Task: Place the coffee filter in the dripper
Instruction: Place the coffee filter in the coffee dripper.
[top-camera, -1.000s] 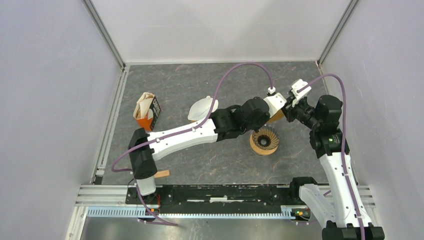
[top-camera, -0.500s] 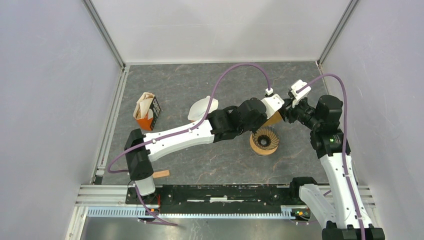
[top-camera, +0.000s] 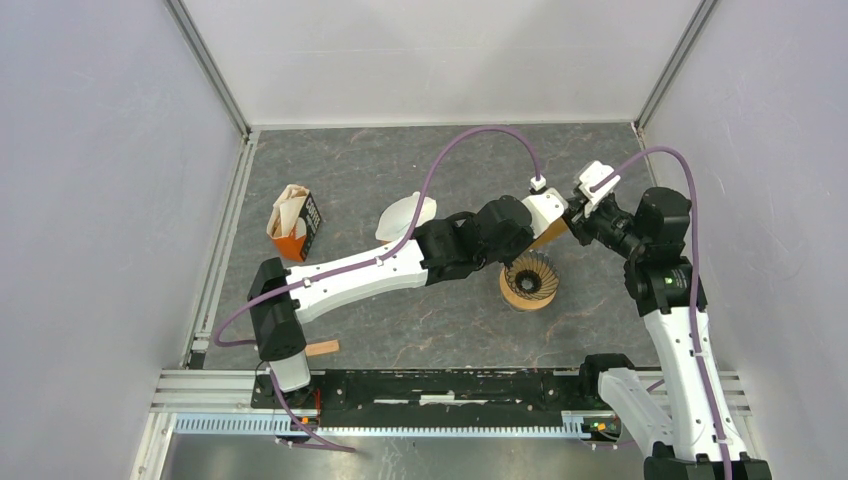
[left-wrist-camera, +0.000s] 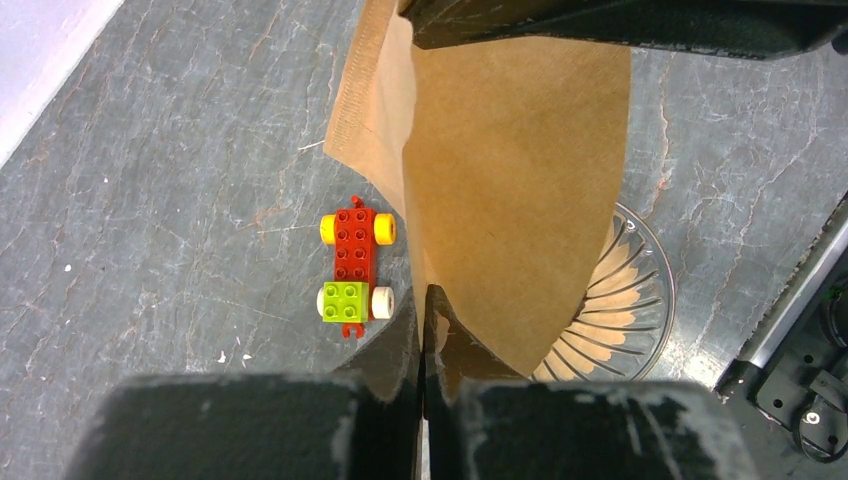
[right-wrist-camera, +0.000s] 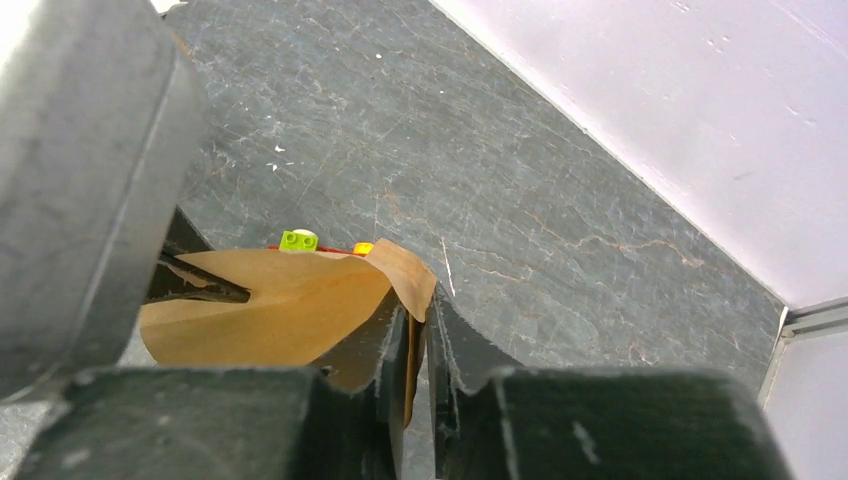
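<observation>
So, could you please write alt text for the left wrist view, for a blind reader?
A brown paper filter fills the middle, pinched at the bottom by the left gripper and held at the top by the right gripper. It half hides the dripper; a toy car lies left on the grey table.

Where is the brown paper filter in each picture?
Top view: the paper filter is a small brown sliver right of centre, just above the dripper.
Left wrist: the filter fills the top middle.
Right wrist: the filter is at lower left.
Shared landmark: the toy brick car, by the filter in both wrist views.
</observation>
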